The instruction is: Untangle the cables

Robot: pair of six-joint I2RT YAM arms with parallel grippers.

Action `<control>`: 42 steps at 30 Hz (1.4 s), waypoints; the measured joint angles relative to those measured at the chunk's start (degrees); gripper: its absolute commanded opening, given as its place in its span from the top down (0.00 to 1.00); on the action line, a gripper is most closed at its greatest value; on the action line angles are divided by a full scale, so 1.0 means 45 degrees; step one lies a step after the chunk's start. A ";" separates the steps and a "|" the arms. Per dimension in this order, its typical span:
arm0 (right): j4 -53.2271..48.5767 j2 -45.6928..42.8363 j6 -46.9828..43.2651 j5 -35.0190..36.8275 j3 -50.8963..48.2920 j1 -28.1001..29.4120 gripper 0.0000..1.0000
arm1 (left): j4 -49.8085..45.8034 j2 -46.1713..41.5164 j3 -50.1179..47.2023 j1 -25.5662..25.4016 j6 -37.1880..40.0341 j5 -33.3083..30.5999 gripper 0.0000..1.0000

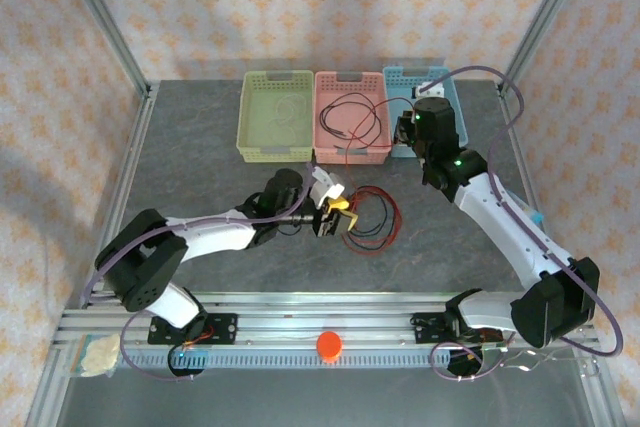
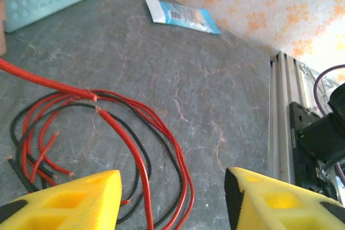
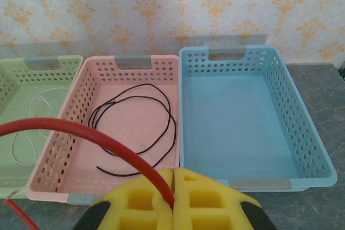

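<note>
**Left hand (image 2: 172, 197) sits at the red-and-black tangle (image 1: 375, 217); right hand (image 3: 173, 187) pinches the red cable (image 3: 81, 133) up by the baskets.**

Tangle lies mid-worktop (image 1: 200, 157), a bit toward the right edge, just beyond the left hand. Its fingers stand apart w/ a red strand running btwn them, nothing gripped as far as I can see. Right hand is closed tight on the red cable, well apart from the tangle, over the far-edge baskets. The held strand looks to run roughly near-to-far, tangle to right hand. Left arm is nearer the knot, so the next move prob. turns on that line. Black cable (image 3: 174, 125) lies in the pink basket (image 3: 132, 62), white cable (image 3: 31, 106) in the green basket (image 3: 48, 63). Worktop is dark, matte, stone-look, w/ room right of the tangle.
</note>
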 measured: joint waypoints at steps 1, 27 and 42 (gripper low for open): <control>0.0000 0.0000 0.0019 0.0000 0.0000 0.0000 1.00 | 0.0131 0.0185 0.0000 -0.0097 -0.0092 -0.0024 0.56; -0.0277 -0.0034 0.1229 0.0398 0.0000 -0.2361 1.00 | 0.0607 0.1632 -0.0034 -0.0423 -0.0223 -0.0146 1.00; -0.0986 0.0214 0.3852 0.1787 0.0180 -0.2555 1.00 | -0.1399 0.1292 0.1603 -0.0442 -0.0947 -0.1549 0.01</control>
